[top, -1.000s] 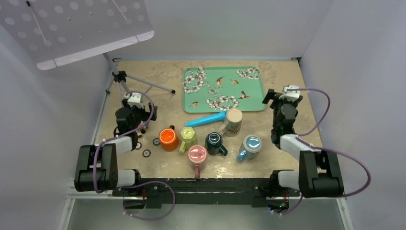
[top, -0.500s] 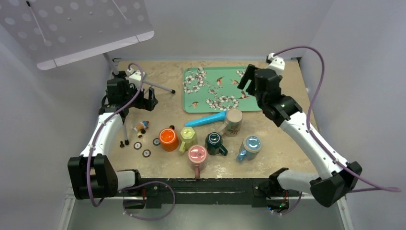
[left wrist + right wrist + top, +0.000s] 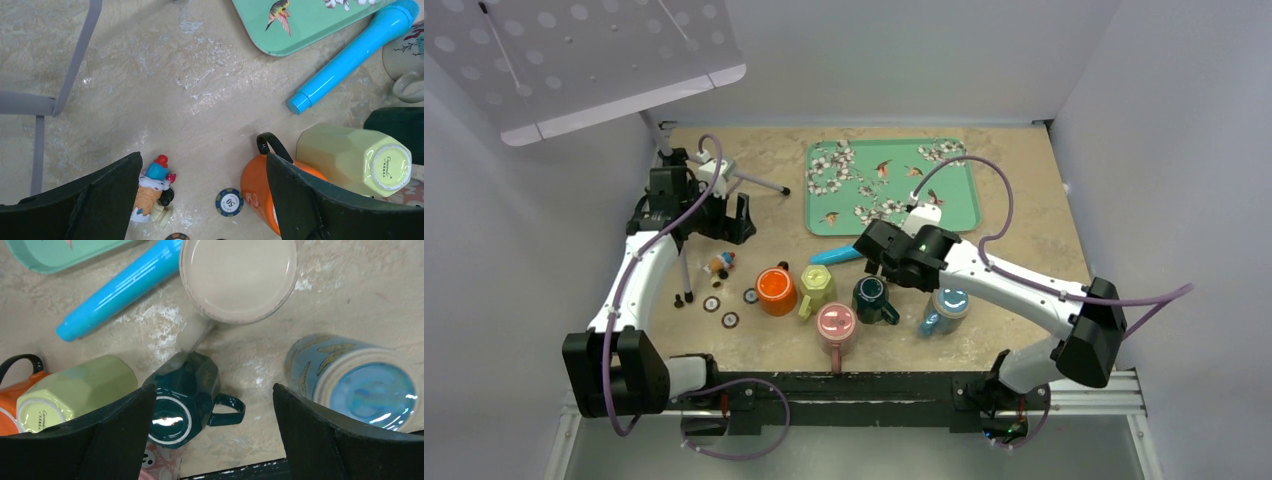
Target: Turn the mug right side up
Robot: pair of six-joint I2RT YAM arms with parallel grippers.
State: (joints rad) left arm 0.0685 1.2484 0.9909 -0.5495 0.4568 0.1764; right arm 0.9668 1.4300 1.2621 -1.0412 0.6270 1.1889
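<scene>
Several mugs stand base-up in a cluster at the table's front: orange point(image 3: 775, 288), yellow-green point(image 3: 817, 286), pink point(image 3: 835, 325), dark green point(image 3: 871, 296) and blue point(image 3: 948, 303). A beige mug point(image 3: 238, 279) shows in the right wrist view; from above my right arm covers it. My right gripper point(image 3: 874, 250) hangs open above them, with the dark green mug point(image 3: 180, 400) by its left finger and the blue mug point(image 3: 360, 382) by its right. My left gripper point(image 3: 729, 215) is open and empty, high over the table left of the orange mug point(image 3: 255, 185).
A blue microphone point(image 3: 839, 254) lies beside a floral teal tray point(image 3: 959, 205). A tripod point(image 3: 754, 182) holding a perforated white board point(image 3: 594, 60) stands back left. An ice-cream toy point(image 3: 152, 190) and poker chips point(image 3: 730, 320) lie front left.
Both arms rose from their folded rest. The right arm then swung from over the tray down and left to above the mugs. The left arm barely shifted in the last half second.
</scene>
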